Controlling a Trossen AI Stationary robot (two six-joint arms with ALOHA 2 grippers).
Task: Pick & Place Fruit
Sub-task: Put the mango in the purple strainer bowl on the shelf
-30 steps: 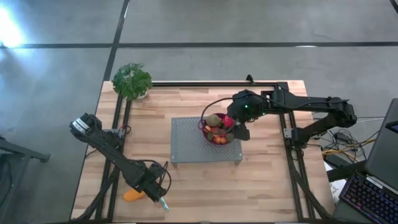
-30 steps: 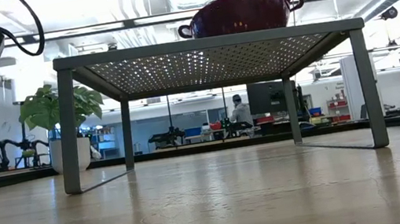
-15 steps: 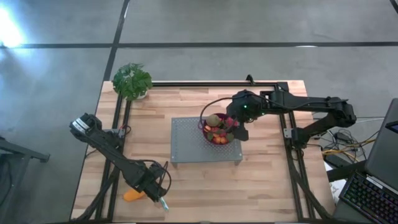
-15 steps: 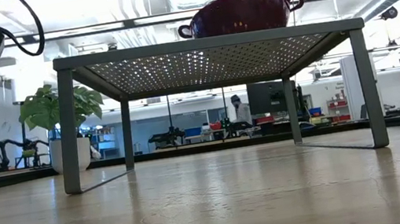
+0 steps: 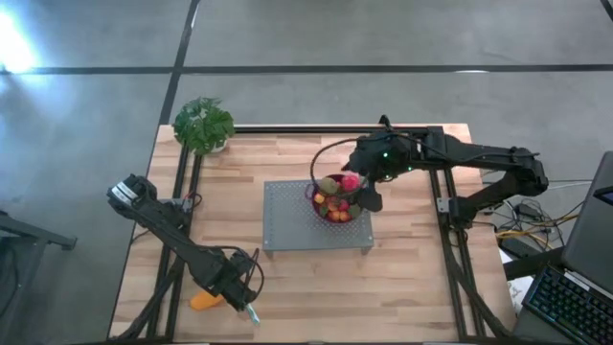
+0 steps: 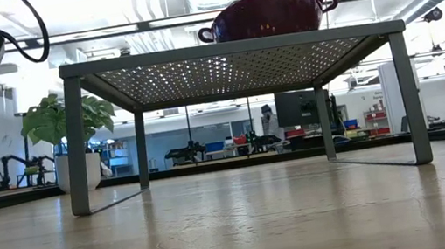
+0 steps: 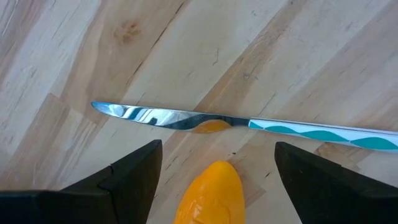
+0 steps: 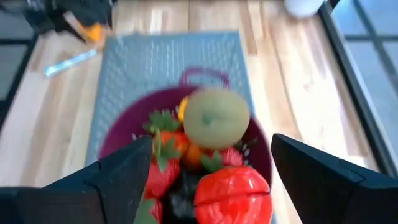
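While the right gripper [image 5: 368, 195] hangs over the right rim of the purple bowl [image 5: 315, 207], its fingers [image 8: 124, 180] stand wide apart with nothing between them. That bowl sits on the right half of a grey perforated rack [image 5: 287, 216] at the middle of the wooden table [image 5: 402, 278], and it holds most of the fruit: a brown-green oval [image 8: 216, 117], a pink-red piece [image 8: 233, 190], strawberries [image 8: 163, 177] and small orange bits, heaped close together up to the rim. Bare wood lies on every side of the rack, widest toward the near edge. By the near left corner the left gripper [image 5: 235, 287] hovers low with its fingers [image 7: 130, 177] spread, empty, over an elongated orange fruit [image 7: 210, 194] that lies on the table. Just beyond that fruit's tip a slim knife [image 7: 249, 123] lies flat across the boards. A potted plant [image 5: 203, 125] stands at the far left corner, well apart from both arms.
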